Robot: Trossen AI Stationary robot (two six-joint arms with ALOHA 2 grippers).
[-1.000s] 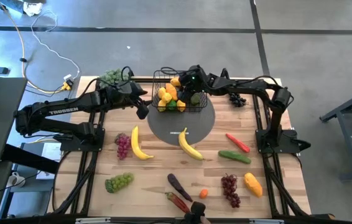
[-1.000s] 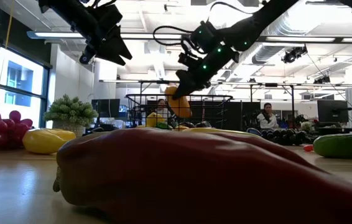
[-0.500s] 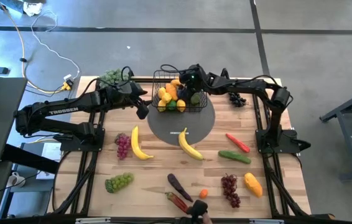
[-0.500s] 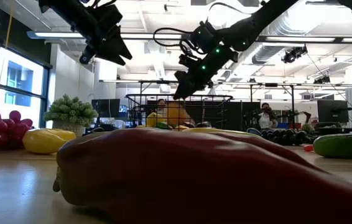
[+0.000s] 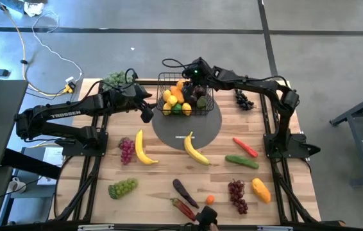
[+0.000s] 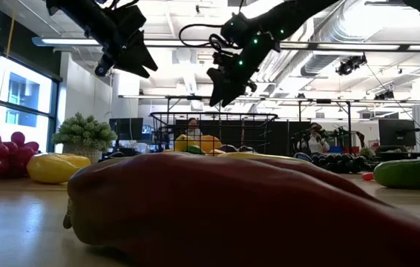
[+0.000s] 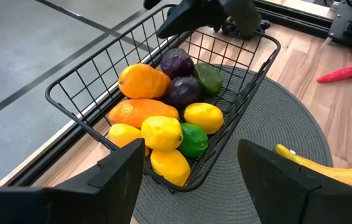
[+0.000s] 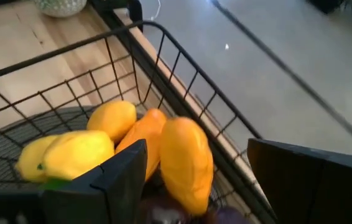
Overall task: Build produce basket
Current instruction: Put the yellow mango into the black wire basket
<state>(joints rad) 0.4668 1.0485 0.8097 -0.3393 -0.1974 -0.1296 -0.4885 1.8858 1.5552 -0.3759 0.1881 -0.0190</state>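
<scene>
From above, the basket [image 5: 185, 96] is seen on the mat [image 5: 188, 125], with the right gripper [image 5: 188, 76] released and empty over it. From the left wrist, mangoes [image 7: 142, 81] are seen inside, past spread fingers [image 7: 121, 177].

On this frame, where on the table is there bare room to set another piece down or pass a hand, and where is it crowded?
Bare wood shows between the left banana and green grapes, and between the cucumber and the near-edge eggplant. The mat's near-left part is also free. Crowded: the basket, heaped with fruit, right hand above it, left hand beside it.
</scene>
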